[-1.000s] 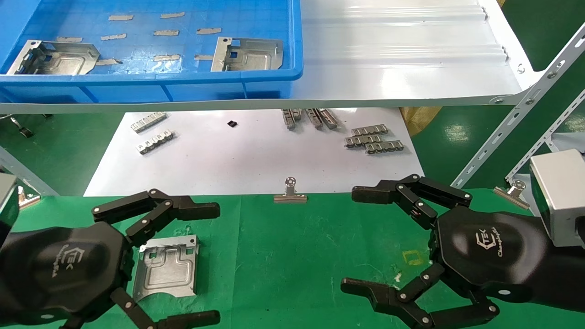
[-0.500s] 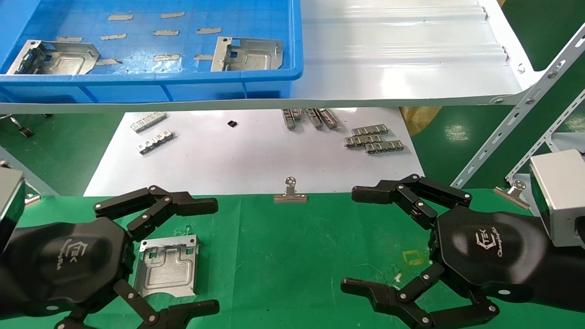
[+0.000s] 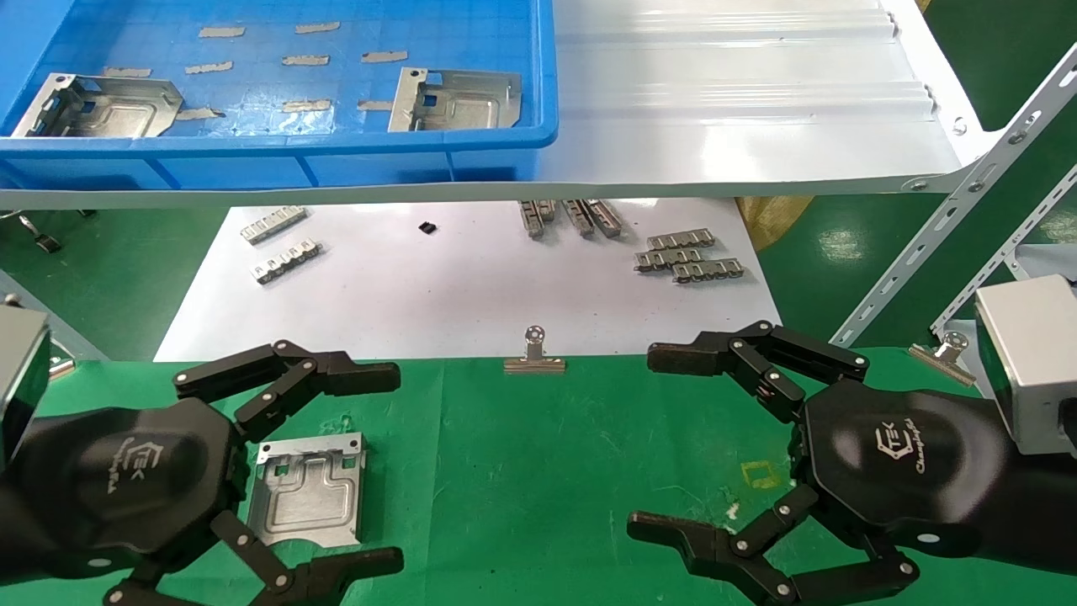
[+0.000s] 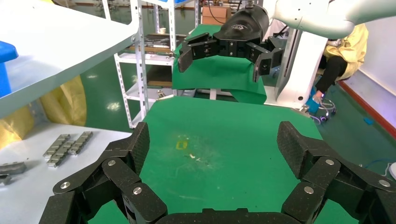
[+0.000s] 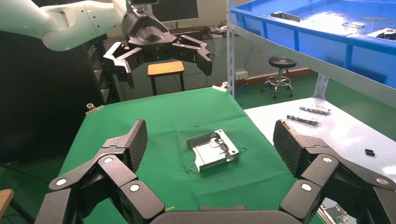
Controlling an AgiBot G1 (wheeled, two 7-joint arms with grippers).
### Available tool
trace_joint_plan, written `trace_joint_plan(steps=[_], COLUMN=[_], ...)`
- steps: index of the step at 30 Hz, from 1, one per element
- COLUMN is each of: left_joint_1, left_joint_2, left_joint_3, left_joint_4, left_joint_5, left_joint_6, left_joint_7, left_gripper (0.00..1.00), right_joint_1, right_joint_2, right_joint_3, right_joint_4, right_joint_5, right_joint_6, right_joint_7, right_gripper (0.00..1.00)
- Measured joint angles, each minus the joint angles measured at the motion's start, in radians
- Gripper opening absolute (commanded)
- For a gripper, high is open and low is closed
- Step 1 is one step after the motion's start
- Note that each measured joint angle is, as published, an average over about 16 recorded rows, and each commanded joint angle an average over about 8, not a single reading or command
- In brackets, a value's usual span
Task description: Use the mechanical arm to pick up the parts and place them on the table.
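You cannot see the near side walls of the two parts (image 3: 101, 105) (image 3: 454, 99) behind the blue bin's front rim (image 3: 278, 143), and the left tool (image 3: 370, 471) is cut off by the head view's lower edge.

L gripper (image 3: 370, 471) at table's near-left corner, fingers spread wide, pointing almost level. R gripper (image 3: 665, 442) at near-right edge, also spread wide, hovering above cloth.

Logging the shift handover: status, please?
Left pincer open, above the table with one part on it. Right pincer open, empty. Two parts in the blue bin. No obstruction.
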Motion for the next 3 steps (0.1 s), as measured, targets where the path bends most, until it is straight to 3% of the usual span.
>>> trace_joint_plan(steps=[3], left_joint_1=[0.000], left_joint_2=[0.000], left_joint_3=[0.000], left_joint_4=[0.001], left_joint_5=[0.000], left_joint_6=[0.000], left_joint_7=[0.000], left_gripper=[1.00], right_joint_1=[0.000], right_joint_2=[0.000], right_joint_3=[0.000], right_joint_4=[0.000], right_joint_5=[0.000], right_joint_6=[0.000], right_joint_7=[0.000], right_gripper=[1.00])
